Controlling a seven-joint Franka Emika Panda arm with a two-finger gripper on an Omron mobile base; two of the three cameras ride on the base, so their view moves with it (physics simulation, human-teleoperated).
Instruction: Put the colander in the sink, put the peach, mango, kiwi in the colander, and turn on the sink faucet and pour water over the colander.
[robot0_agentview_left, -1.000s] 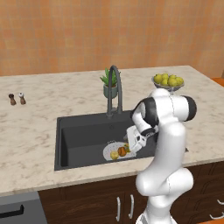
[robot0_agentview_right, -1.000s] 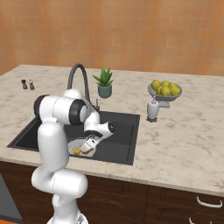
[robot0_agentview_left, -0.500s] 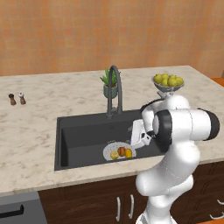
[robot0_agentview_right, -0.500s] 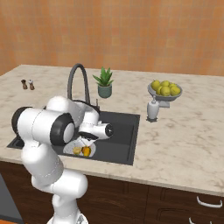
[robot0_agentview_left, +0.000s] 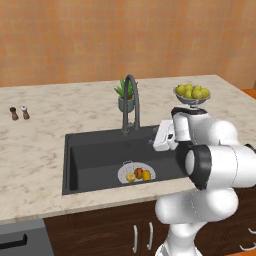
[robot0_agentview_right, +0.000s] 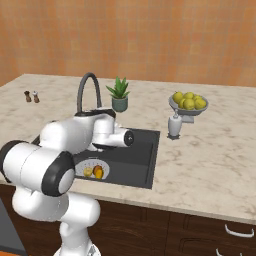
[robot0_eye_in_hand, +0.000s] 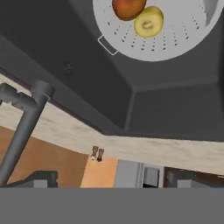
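Note:
The pale colander lies on the floor of the dark sink, toward its front right. Three fruits rest in it: a yellow-green kiwi, a reddish peach and an orange mango. My gripper hangs above the sink's right side, higher than the colander and apart from it. In the hand view the kiwi shows in the colander, and the gripper is open with nothing between its wide-set tips. The dark sink faucet arches over the back rim, with no water visible.
A potted plant stands behind the faucet. On the right counter are a glass bowl of yellow-green fruit and a small white dispenser. Two small shakers sit far left. My own bulky arm crowds the sink's right front.
My hand has lifted up and back from the colander toward the sink's right side. The arm's elbow has swung forward, nearer the cameras. The fruits stay in the colander.

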